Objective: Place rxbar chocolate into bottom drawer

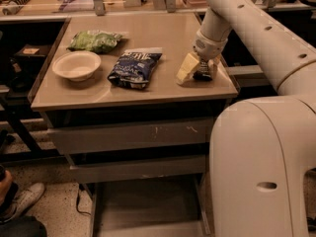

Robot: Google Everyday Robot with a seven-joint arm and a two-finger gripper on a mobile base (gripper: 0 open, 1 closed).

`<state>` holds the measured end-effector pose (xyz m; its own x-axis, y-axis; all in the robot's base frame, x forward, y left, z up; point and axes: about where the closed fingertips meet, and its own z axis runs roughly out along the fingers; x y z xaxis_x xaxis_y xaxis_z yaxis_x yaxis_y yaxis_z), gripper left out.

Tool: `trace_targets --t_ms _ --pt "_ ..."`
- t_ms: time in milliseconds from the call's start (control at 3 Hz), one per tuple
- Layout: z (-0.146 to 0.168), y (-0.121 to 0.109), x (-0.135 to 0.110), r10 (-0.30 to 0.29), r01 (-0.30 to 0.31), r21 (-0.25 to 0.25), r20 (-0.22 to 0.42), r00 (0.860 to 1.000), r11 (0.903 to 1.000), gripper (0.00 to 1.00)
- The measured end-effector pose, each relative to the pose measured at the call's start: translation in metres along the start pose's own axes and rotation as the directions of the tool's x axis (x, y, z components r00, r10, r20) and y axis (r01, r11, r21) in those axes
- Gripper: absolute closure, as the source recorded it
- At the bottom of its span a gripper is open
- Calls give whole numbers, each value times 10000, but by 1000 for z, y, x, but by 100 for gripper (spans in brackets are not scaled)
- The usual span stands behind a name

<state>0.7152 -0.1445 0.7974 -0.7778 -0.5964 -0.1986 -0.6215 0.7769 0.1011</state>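
The gripper (200, 69) is at the table's (148, 93) near right corner. Its fingers (186, 68) are spread either side of the rxbar chocolate (202, 73), gripping nothing yet. Close squarely across the bar, lift clear, then carry it down to the bottom drawer (148, 206).

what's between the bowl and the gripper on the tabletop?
Camera view: the blue chip bag lies between the white bowl and the gripper, which sits at the rxbar chocolate near the right edge of the table.
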Motion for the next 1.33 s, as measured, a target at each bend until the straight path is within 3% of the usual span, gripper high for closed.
trace_targets --t_ms 1000,1333 --pt "0 0 0 0 0 0 0 10000 10000 88" --pt "0 0 0 0 0 0 1 10000 10000 100"
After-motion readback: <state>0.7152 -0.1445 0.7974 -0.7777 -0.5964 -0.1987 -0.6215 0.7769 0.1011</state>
